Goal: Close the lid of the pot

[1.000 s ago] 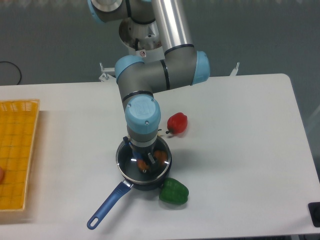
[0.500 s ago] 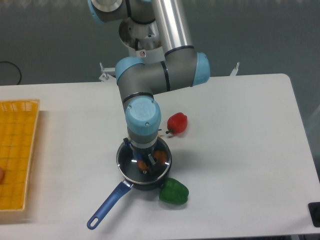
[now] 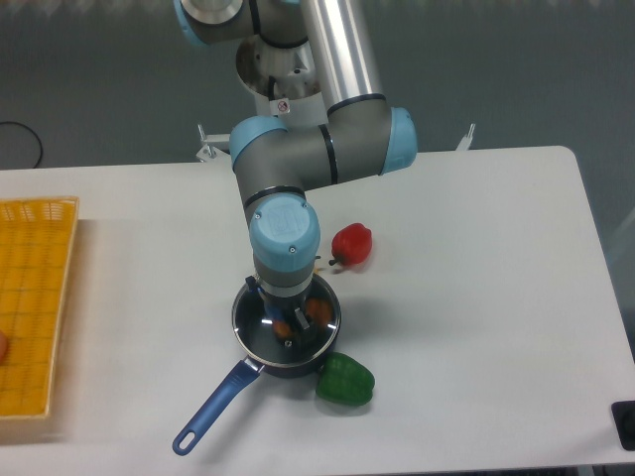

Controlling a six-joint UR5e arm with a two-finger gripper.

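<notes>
Blue handle [image 3: 212, 411]: slants from the pot's near left edge toward the near side of the table, a hole in its end.
Dark object [image 3: 624, 428]: at the near right corner, cut off by the view.
Green pepper [image 3: 345, 380]: lies just beside the pot, at its near right; I cannot tell whether the two touch.
Orange crate [image 3: 38, 405]: along the left edge, partly out of view, a small red thing [image 3: 2, 346] showing inside.
Pot [image 3: 243, 339]: upright on the white table [image 3: 476, 317], directly below me, dark with a shiny rim.
Orange-brown pieces [image 3: 319, 310]: seen within the pot's rim, partly behind my fingers.
Lid: I cannot make it out surely from the pot under my hand.
My gripper [image 3: 279, 303]: pointing down over the pot; my own wrist hides too much to tell how wide my fingers stand or whether they hold anything.
Red pepper [image 3: 353, 244]: lies beyond the pot, to the picture's right of my wrist, stem toward the pot.
My arm [image 3: 362, 149]: bends above the table and runs to the far side.
Black cable [image 3: 36, 142]: curves at the far left.
</notes>
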